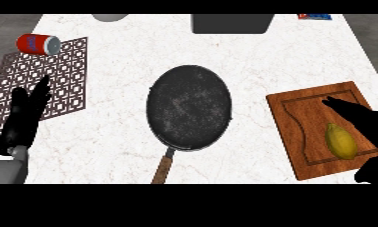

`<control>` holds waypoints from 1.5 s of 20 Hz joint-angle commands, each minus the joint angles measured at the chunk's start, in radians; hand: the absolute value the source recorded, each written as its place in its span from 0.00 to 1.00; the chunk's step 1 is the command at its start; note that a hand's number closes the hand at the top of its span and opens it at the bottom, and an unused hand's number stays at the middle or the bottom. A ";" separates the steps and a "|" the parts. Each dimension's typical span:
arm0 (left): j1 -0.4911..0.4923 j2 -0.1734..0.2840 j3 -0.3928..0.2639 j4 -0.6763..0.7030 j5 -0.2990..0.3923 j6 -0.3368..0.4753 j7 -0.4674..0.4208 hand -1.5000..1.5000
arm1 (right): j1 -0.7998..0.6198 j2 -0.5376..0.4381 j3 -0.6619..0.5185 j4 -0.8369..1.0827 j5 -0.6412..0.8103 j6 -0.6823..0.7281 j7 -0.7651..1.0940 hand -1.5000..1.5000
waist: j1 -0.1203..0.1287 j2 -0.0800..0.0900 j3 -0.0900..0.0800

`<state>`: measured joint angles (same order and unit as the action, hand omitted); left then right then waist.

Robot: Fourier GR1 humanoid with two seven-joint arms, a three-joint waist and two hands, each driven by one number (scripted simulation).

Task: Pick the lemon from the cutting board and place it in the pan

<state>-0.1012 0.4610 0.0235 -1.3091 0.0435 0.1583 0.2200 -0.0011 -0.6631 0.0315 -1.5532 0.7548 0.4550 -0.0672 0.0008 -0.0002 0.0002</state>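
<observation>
R hand [354,116] open, fingers over lemon [341,141] on cutting board [295,116]; L hand [26,113] open, resting.

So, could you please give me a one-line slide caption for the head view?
Right robot hand open above the lemon on the cutting board; pan waits mid-counter.

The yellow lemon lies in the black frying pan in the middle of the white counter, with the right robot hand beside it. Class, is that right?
Not quite. The yellow lemon lies on the brown wooden cutting board, not in the black frying pan, which holds nothing. The right robot hand is indeed beside it. The head view shows this.
</observation>
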 commanded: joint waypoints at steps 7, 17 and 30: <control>0.023 -0.049 0.058 -0.023 -0.065 -0.047 -0.012 0.50 | -0.046 0.100 -0.012 0.091 0.128 0.012 -0.019 0.00 | 0.001 0.000 0.000; 0.006 -0.072 0.098 -0.042 -0.086 -0.067 0.028 0.50 | -0.102 0.093 -0.017 0.254 0.237 -0.097 -0.164 1.00 | 0.004 0.001 0.000; -0.020 -0.108 0.131 -0.026 -0.129 -0.096 0.052 0.50 | -0.001 0.137 -0.092 0.130 0.274 -0.144 -0.185 1.00 | -0.004 -0.001 0.000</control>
<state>-0.1025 0.3589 0.1434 -1.3161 -0.0780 0.0649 0.2289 -0.0517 -0.5456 -0.0385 -1.3528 1.0438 0.2737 -0.2676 -0.0002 -0.0014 -0.0015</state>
